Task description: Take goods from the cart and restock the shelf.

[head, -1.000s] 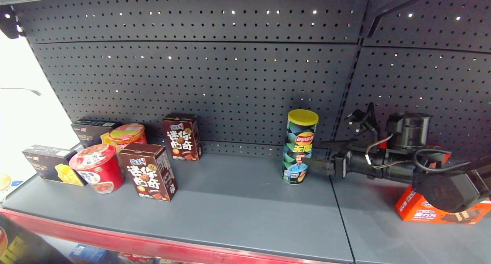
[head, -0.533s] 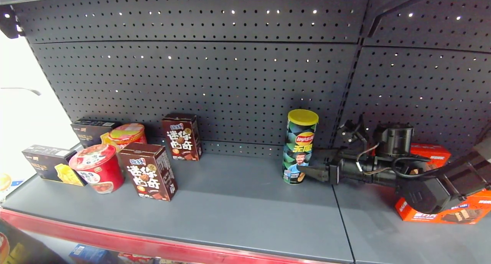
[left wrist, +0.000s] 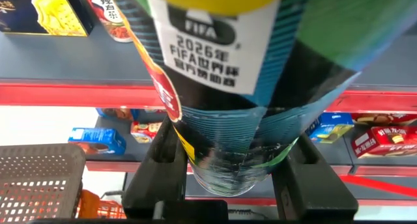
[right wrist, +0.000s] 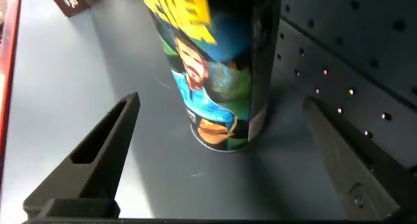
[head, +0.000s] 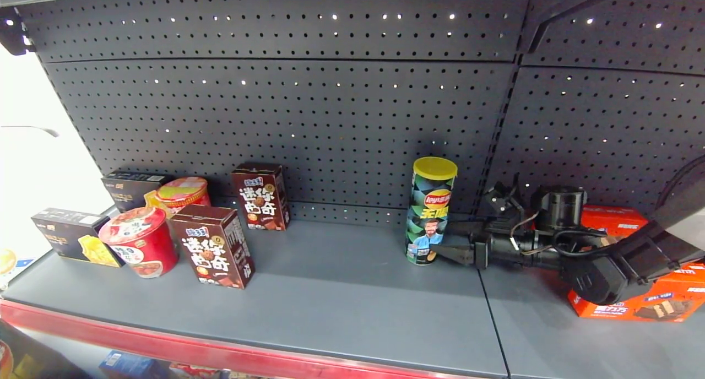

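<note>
Right gripper (head: pixel 442 239) sits low over the shelf (head: pixel 341 296), jaws spread wide either side of the lower part of the shelved chip can (head: pixel 432 211). In the right wrist view I see a gap on both sides, so no contact. That can stands upright, yellow lid up, close to the pegboard (head: pixel 308 120) at the back, just left of the seam between the two shelf panels. Left gripper (left wrist: pixel 234 155) has its jaws pinching a second chip can (left wrist: pixel 241 87) near its bottom end, with the yellow lid end pointing away from them. Behind it I see lower shelf tiers with red edges and a grey mesh basket (left wrist: pixel 36 182). Left part of the shelf: front brown cookie box (head: pixel 215 252), rear brown cookie box (head: pixel 261 197), front red noodle cup (head: pixel 140 241), rear noodle cup (head: pixel 179 191), two black boxes (head: pixel 77 236) at the far left. Orange box (head: pixel 633 304) lies flat on the right panel, partly under the right arm.
</note>
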You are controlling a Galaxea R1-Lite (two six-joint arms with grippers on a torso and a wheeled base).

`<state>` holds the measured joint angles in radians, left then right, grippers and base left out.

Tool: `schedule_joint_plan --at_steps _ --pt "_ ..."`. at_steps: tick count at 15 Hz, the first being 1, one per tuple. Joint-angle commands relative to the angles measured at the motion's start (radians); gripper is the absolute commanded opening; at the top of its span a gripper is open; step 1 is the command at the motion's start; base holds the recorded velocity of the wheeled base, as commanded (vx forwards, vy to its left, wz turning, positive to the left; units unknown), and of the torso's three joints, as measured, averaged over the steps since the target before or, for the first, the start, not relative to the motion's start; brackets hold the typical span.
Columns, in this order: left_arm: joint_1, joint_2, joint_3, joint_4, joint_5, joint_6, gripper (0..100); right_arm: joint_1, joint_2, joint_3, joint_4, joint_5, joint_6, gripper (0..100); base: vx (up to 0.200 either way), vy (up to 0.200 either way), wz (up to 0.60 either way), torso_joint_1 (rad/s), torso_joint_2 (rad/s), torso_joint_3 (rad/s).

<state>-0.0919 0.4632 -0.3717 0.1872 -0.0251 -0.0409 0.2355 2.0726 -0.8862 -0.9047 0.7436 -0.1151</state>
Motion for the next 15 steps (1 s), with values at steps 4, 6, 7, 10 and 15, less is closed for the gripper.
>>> schedule_joint_plan --at_steps 4,6,7,10,15 --pt "0.0 -0.017 0.002 0.021 0.001 0.001 0 0.025 0.072 -0.114 0.009 0.002 0.005 100 0.0 0.0 0.0 0.0 0.0 0.0" --pt "0.0 -0.02 0.008 0.032 0.001 0.001 0 0.056 0.092 -0.151 0.01 -0.009 0.017 100 0.0 0.0 0.0 0.0 0.0 0.0" --pt "0.0 -0.02 0.01 0.032 0.001 0.003 0 0.068 0.103 -0.162 0.009 -0.01 0.026 100 0.0 0.0 0.0 0.0 0.0 0.0" --pt "0.0 -0.021 0.013 0.034 0.001 0.003 0 0.09 0.129 -0.189 0.004 -0.013 0.04 100 0.0 0.0 0.0 0.0 0.0 0.0" --pt "0.0 -0.023 0.019 0.034 0.001 0.003 0 0.105 0.146 -0.192 0.001 -0.032 0.041 100 0.0 0.0 0.0 0.0 0.0 0.0"
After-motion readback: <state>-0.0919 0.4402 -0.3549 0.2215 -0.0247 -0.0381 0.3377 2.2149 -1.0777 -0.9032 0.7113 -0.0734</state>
